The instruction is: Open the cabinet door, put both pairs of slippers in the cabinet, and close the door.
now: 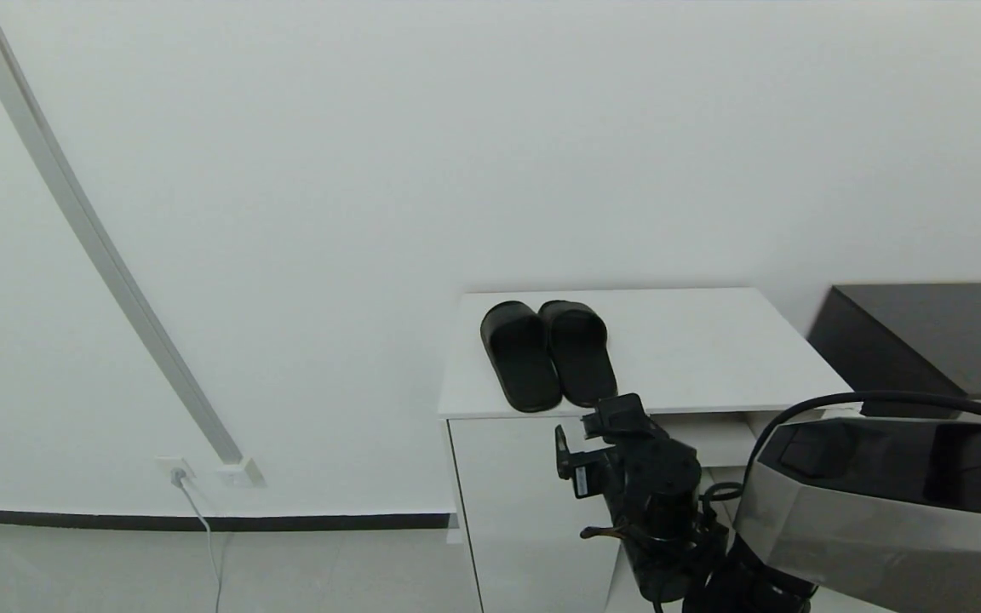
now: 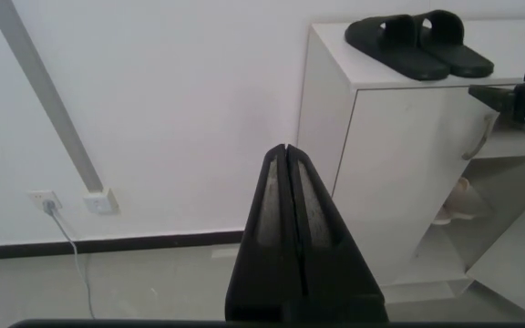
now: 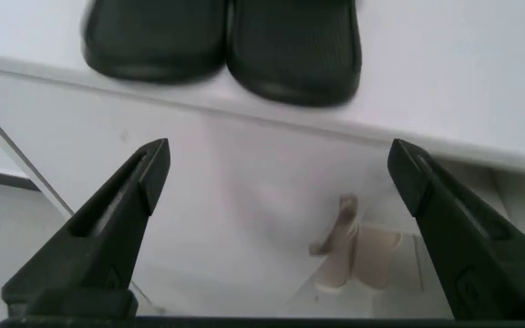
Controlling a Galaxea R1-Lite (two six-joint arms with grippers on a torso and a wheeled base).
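A pair of black slippers [image 1: 548, 353] lies side by side on the left part of the white cabinet's top [image 1: 695, 349]. My right gripper [image 1: 597, 426] hangs open just in front of the cabinet's upper front edge, below the slippers' near ends [image 3: 221, 46], with nothing between its fingers [image 3: 149, 173]. The cabinet's left door [image 1: 524, 511] is shut, while its right side stands open and shows shelves. A pale pair of slippers [image 2: 463, 200] rests on a shelf inside [image 3: 354, 255]. My left gripper [image 2: 287, 150] is shut and empty, out to the left of the cabinet [image 2: 399, 182].
A dark piece of furniture [image 1: 925, 340] stands right of the cabinet. On the wall to the left, a grey conduit [image 1: 90, 230] runs down to a socket with a white cable [image 1: 174, 470]. Bare floor lies left of the cabinet.
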